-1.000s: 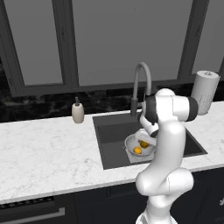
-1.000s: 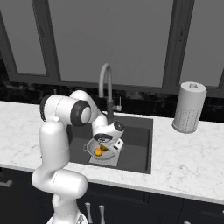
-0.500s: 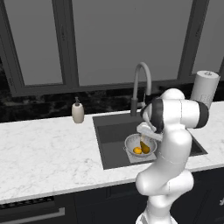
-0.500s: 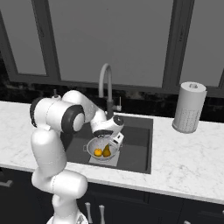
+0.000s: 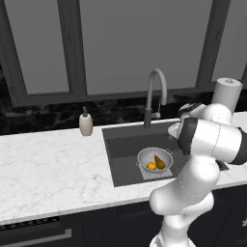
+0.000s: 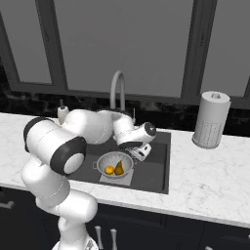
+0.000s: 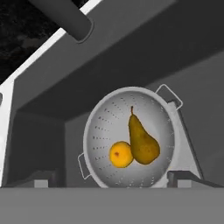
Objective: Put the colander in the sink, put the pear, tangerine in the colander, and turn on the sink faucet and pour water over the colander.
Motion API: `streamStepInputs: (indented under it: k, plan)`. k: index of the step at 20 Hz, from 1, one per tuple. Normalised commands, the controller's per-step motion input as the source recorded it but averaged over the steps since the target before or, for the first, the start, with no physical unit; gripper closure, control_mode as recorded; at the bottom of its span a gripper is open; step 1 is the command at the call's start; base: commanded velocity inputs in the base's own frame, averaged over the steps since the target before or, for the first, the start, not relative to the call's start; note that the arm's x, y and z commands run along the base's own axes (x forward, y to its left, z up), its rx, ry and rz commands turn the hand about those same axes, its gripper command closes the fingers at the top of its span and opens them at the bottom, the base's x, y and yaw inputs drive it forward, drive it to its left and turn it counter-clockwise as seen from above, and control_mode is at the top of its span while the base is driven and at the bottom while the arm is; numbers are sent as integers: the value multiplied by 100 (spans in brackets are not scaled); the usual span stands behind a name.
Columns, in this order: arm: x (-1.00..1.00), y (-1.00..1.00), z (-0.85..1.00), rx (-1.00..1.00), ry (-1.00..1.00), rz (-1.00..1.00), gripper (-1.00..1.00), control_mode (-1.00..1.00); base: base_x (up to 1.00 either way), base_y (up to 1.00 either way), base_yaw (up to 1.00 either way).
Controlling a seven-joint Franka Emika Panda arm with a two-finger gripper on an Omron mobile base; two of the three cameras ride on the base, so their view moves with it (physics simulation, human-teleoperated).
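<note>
While the fingers [image 7: 112, 178] stand spread wide and empty at the hand view's bottom edge, the colander [image 7: 131, 138] sits mid-frame on a pale grey board in the sink [image 7: 52, 131]. Contents: tangerine [image 7: 120, 154] touching pear [image 7: 141, 140]. Beyond, upper left: sink faucet [image 7: 65, 17]. Marble bench [image 5: 48, 169] surrounds the basin.

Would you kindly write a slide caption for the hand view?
Pear and tangerine touching inside the colander in the sink.

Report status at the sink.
Hand open, empty, above colander. Pear and tangerine inside, touching. Faucet dry. Nothing blocking.
</note>
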Motion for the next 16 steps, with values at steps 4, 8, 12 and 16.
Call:
streamStepInputs:
  k: [4,8,12,16]
  plan:
    - [12,-10,69,33,-4,11,-100,-100,0,0,0]
    - [34,0,45,30,-11,16,-100,-100,0,0,0]
    - [35,0,6,19,-23,17,-100,-100,0,0,0]
    - [18,0,0,9,-37,15,-100,-100,0,0,0]
